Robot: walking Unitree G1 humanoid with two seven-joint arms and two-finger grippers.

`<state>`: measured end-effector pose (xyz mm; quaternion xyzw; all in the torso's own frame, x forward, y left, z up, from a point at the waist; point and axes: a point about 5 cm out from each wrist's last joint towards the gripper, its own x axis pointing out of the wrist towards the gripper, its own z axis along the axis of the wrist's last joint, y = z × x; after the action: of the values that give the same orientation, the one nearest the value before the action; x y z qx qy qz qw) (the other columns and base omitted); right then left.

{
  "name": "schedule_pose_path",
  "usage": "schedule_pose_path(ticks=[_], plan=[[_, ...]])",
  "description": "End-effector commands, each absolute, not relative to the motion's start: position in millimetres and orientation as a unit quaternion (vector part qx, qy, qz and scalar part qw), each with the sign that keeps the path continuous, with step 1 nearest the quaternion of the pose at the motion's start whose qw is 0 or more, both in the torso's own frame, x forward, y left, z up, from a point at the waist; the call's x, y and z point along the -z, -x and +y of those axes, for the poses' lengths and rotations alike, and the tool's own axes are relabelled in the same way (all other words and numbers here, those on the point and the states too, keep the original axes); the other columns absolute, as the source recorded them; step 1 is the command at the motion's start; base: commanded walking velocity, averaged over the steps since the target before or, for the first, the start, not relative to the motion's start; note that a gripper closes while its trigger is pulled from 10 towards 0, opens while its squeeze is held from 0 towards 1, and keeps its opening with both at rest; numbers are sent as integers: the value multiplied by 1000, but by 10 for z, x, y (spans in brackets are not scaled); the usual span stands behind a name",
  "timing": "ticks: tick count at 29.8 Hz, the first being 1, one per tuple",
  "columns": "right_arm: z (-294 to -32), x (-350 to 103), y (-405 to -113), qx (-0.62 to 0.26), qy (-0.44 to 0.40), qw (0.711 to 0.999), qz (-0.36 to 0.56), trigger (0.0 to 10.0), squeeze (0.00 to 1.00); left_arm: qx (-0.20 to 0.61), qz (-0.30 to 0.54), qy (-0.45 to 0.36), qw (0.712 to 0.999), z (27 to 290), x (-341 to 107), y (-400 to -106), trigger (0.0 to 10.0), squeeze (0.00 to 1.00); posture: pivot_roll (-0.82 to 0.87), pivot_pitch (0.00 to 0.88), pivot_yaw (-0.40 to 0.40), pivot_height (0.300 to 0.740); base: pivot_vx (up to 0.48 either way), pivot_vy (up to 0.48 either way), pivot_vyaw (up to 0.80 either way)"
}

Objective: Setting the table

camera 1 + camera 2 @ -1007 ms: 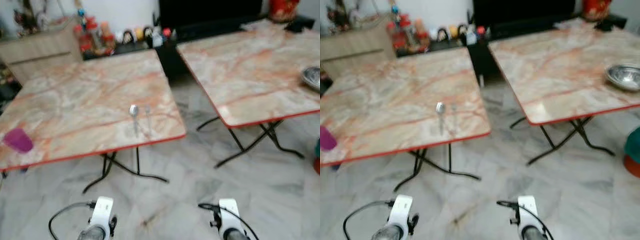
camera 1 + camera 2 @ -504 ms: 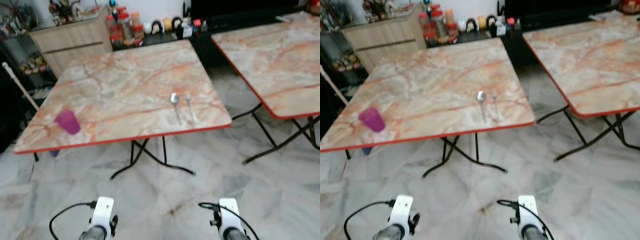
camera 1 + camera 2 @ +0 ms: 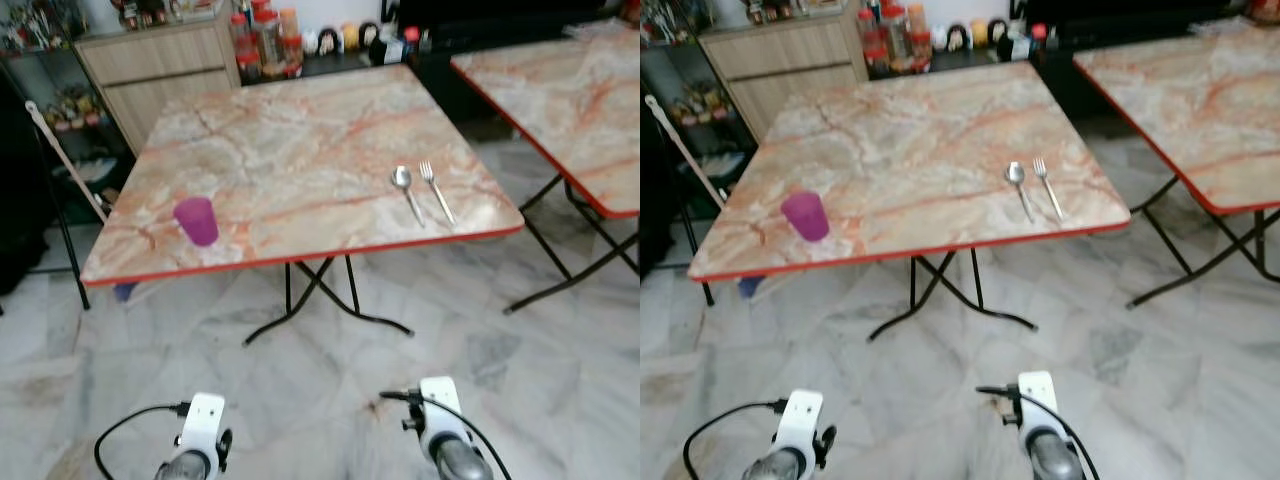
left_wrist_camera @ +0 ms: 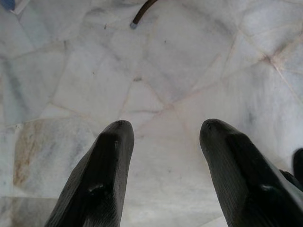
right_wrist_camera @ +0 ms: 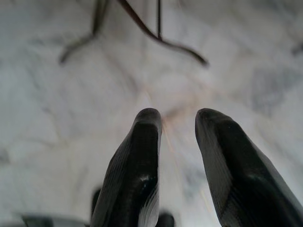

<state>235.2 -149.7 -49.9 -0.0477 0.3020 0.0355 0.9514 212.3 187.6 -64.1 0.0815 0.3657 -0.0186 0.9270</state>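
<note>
Both arms hanging low over the marble floor (image 3: 560, 390), short of the folding table (image 3: 300, 130).

Left gripper (image 4: 165, 130) is pointing down at the tiles, fingers wide apart, holding nothing. Right gripper (image 5: 177, 118) is also aiming floorward, fingers parted by a narrower gap, holding nothing; table legs (image 5: 156, 33) are showing beyond it. On the table, a spoon (image 3: 405, 190) and a fork (image 3: 435, 188) are lying side by side near the right front corner; a purple cup (image 3: 197, 220) is standing upright near the left front edge. A second table (image 3: 570, 90) is standing to the right.

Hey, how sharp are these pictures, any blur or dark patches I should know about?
Left eye view: fairly sharp, the spoon, fork and purple cup read clearly; the far left edge is in dark shade. Left wrist view: crisp floor tiles. Right wrist view: soft and blurred, with the table legs smeared.
</note>
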Motion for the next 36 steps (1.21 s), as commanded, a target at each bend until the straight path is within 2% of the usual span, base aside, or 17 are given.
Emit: schedule_pose_path(ticks=[1,7,31,36], plan=[[-1463,474,-2380,-43,47,954,292,10000,0,21,371,-87,924,1889,646,-2117,10000,0,-4,34,102,740,0,0,0],[-1419,440,-2428,-49,47,957,284,10000,0,23,371,-89,924,1872,649,-2116,10000,0,-4,30,101,740,41,0,0],[-1440,574,-2249,-58,70,943,321,10000,0,15,369,-94,925,1932,640,-2113,10000,0,21,20,105,740,304,0,0],[-1439,587,-2232,-65,70,940,326,10000,0,12,370,-94,924,1949,648,-2095,10000,0,23,10,99,740,322,0,721]])
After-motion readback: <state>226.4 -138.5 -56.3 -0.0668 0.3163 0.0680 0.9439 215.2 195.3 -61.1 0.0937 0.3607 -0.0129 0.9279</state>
